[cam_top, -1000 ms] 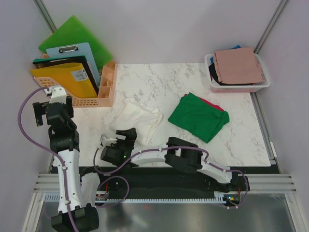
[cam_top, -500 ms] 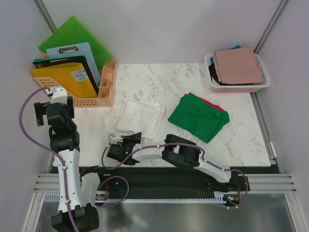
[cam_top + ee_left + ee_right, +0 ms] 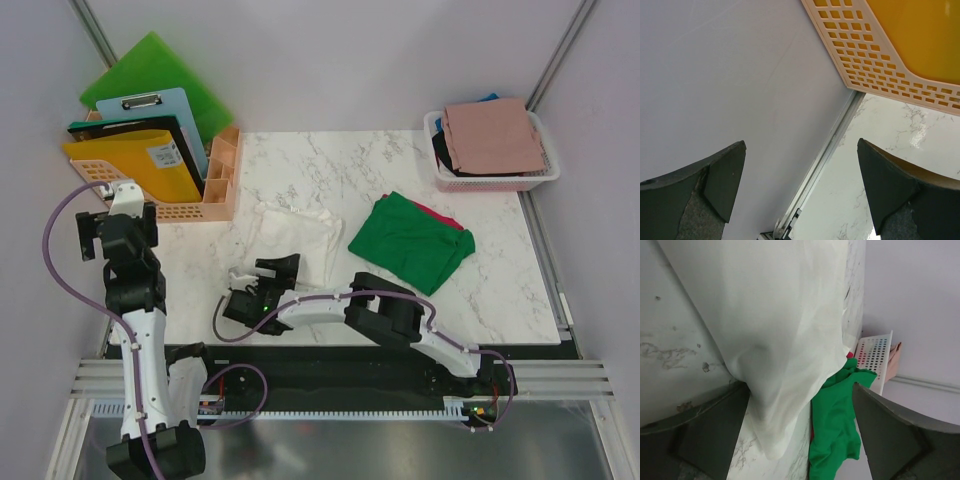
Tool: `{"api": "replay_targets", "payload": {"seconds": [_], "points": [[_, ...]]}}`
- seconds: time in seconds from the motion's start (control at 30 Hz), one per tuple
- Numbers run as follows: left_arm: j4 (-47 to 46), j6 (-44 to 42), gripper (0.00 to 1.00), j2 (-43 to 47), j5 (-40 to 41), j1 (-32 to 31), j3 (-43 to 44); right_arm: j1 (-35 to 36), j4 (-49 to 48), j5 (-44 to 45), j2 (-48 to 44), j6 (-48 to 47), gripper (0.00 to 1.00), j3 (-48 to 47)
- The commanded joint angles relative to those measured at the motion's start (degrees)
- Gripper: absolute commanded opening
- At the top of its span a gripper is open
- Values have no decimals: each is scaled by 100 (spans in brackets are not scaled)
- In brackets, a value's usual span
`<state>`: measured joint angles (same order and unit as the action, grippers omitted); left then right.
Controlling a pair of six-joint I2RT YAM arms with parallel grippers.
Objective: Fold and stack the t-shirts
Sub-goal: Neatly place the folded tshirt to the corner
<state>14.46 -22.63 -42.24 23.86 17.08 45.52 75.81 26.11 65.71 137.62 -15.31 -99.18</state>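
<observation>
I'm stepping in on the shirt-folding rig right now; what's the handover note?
Left gripper: open, empty, raised beside the orange file basket.
Right gripper: open at the crumpled cream-white t-shirt's near edge.
On the table, green t-shirt lies over red t-shirt; pink t-shirt tops the white basket.
Done: green and red folded and stacked.
Left: fold cream; stack it.

Bright even light, faint shadows (foreground soft)

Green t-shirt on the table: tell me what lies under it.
A red t-shirt peeks out from under the green t-shirt at its far edge. How far the red one extends, and anything else beneath, is covered.
</observation>
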Motion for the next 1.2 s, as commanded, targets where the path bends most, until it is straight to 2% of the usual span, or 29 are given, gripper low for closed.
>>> {"api": "replay_targets", "payload": {"seconds": [0.0, 0.2, 0.27, 0.3, 0.37, 0.4, 0.47, 0.53, 0.57, 0.77, 0.9, 1.17], "points": [[-127, -136, 100, 110, -153, 41, -69, -110, 342, -2177, 608, 591, 98, 478], [-119, -162, 100, 128, -206, 41, -183, -461, 439, -2168, 696, 468, 98, 250], [-101, -197, 100, 155, -224, 41, -201, -602, 491, -2221, 757, 441, 95, 153], [-101, -224, 100, 181, -232, 41, -219, -646, 500, -2264, 783, 441, 81, 127], [-110, -268, 100, 242, -259, 41, -280, -777, 527, -2405, 810, 459, 65, 57], [-92, -285, 100, 260, -267, 41, -298, -804, 536, -2423, 819, 459, 48, 39], [-92, -286, 100, 312, -285, 41, -359, -848, 606, -2510, 845, 468, 38, -5], [-84, -312, 100, 330, -311, 41, -377, -857, 650, -2511, 836, 485, 10, 12], [-75, -286, 100, 330, -320, 41, -403, -866, 659, -2485, 828, 520, 0, 12], [22, -207, 100, 330, -408, 41, -377, -875, 755, -2563, 714, 538, 0, 39], [75, -206, 100, 357, -434, 50, -403, -849, 1062, -3019, 415, 722, 0, 117], [110, -189, 100, 348, -505, 32, -456, -805, 1010, -3328, -1042, 854, 0, 987]]}}
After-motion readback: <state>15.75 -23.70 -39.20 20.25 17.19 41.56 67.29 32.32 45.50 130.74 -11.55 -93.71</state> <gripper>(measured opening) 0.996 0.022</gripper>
